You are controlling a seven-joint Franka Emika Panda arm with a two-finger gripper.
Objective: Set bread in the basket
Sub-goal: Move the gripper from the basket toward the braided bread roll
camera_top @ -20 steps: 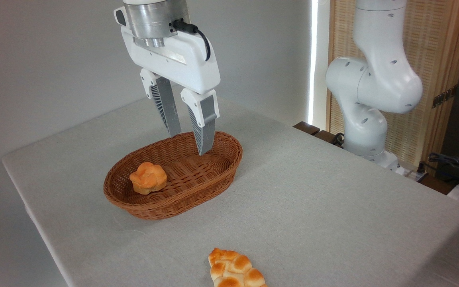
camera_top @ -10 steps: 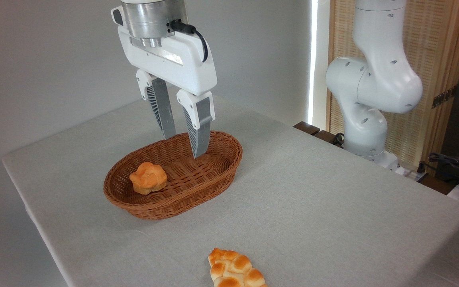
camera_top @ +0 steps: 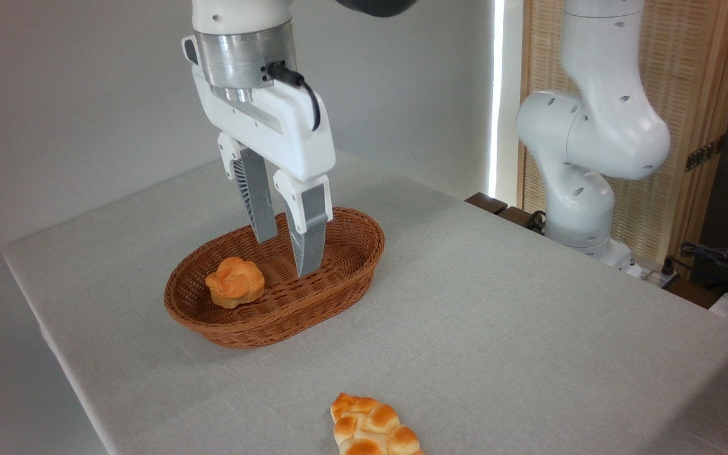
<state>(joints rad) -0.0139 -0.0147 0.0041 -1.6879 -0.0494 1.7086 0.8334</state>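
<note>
- One braided bread is seen lying on the grey table at the near edge of the scene, its near end cut off by the lower border.
- The loaf is shown as long and knobbly, golden-brown on its bumps with pale cream seams between them.
- One oval basket of reddish-brown wicker, finished with a thick braided rim, is set on the table further back and to the left, well apart from the loaf.
- One small round orange bun is held inside the basket, at its left end.
- One gripper is pictured pointing down over the middle of the basket, just right of the bun; its two grey fingers are parted with a clear gap between them, and nothing is held.
- The fingertips are not touching the wicker floor.
- One white arm base is seen standing beyond the far right edge of the table, in front of a slatted wooden screen.
</note>
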